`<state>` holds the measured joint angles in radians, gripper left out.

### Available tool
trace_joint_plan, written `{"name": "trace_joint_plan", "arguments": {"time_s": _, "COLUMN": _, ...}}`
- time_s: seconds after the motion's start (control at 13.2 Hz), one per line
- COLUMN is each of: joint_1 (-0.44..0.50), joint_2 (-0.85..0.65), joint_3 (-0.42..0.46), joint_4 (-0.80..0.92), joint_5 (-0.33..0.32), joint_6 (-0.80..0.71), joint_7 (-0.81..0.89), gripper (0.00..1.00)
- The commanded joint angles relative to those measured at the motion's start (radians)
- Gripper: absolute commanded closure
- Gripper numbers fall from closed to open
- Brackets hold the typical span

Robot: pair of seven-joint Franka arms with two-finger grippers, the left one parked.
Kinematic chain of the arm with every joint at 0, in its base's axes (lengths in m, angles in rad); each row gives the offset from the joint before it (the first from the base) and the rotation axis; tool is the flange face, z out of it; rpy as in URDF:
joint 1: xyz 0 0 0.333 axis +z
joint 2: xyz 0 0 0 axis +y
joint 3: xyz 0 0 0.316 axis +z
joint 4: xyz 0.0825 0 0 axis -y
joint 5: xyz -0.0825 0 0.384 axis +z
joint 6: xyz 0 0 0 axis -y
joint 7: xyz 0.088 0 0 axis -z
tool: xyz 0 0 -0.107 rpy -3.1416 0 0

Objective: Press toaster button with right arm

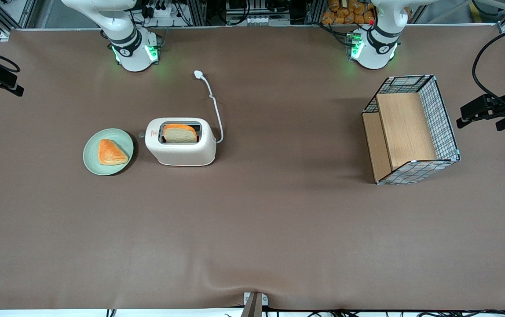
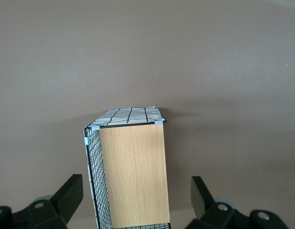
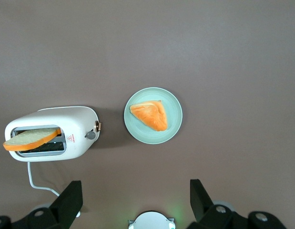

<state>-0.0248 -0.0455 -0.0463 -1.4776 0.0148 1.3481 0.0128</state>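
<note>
Writing: a tiny red logo marks the narrow end of the toaster (image 3: 52, 131), beside the knob; its letters cannot be read.
Gripper: the right arm's gripper (image 3: 136, 200) hangs high above the table (image 1: 279, 229), fingers (image 3: 68, 198) spread wide apart, holding and touching nothing.
Plate: a pale green plate (image 3: 153, 115) with a triangular orange pastry (image 3: 149, 114) lies below the gripper, just beside the toaster's knob end.
Toaster: stands below the gripper, a bread slice (image 3: 30, 138) in its slot, white cord (image 1: 214, 105) trailing away.
Toaster button: the toaster button (image 3: 91, 135), a small grey knob, sticks out of the narrow end facing the plate, untouched.
Basket: a wire basket (image 1: 411, 130) with wooden panels sits toward the parked arm's end.
</note>
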Motion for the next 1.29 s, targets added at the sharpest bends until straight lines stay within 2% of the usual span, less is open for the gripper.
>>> {"name": "trace_joint_plan", "arguments": {"time_s": 0.0, "joint_1": 0.010, "joint_2": 0.001, "joint_3": -0.001, "joint_4": 0.019, "joint_5": -0.018, "joint_6": -0.018, "joint_7": 0.023, "gripper": 0.00}}
{"name": "trace_joint_plan", "arguments": {"time_s": 0.46, "joint_1": 0.014, "joint_2": 0.023, "joint_3": 0.000, "joint_4": 0.016, "joint_5": 0.005, "joint_6": -0.035, "joint_7": -0.004, "gripper": 0.00}}
{"name": "trace_joint_plan", "arguments": {"time_s": 0.61, "joint_1": 0.045, "joint_2": 0.056, "joint_3": 0.002, "joint_4": -0.001, "joint_5": 0.020, "joint_6": -0.105, "joint_7": 0.001, "gripper": 0.00}}
{"name": "trace_joint_plan", "arguments": {"time_s": 0.76, "joint_1": 0.039, "joint_2": 0.067, "joint_3": -0.001, "joint_4": -0.067, "joint_5": 0.106, "joint_6": -0.121, "joint_7": 0.004, "gripper": 0.00}}
{"name": "trace_joint_plan", "arguments": {"time_s": 0.99, "joint_1": 0.049, "joint_2": 0.070, "joint_3": -0.001, "joint_4": -0.141, "joint_5": 0.134, "joint_6": -0.115, "joint_7": 0.006, "gripper": 0.00}}
{"name": "trace_joint_plan", "arguments": {"time_s": 1.22, "joint_1": 0.042, "joint_2": 0.075, "joint_3": -0.001, "joint_4": -0.197, "joint_5": 0.194, "joint_6": -0.107, "joint_7": 0.006, "gripper": 0.00}}
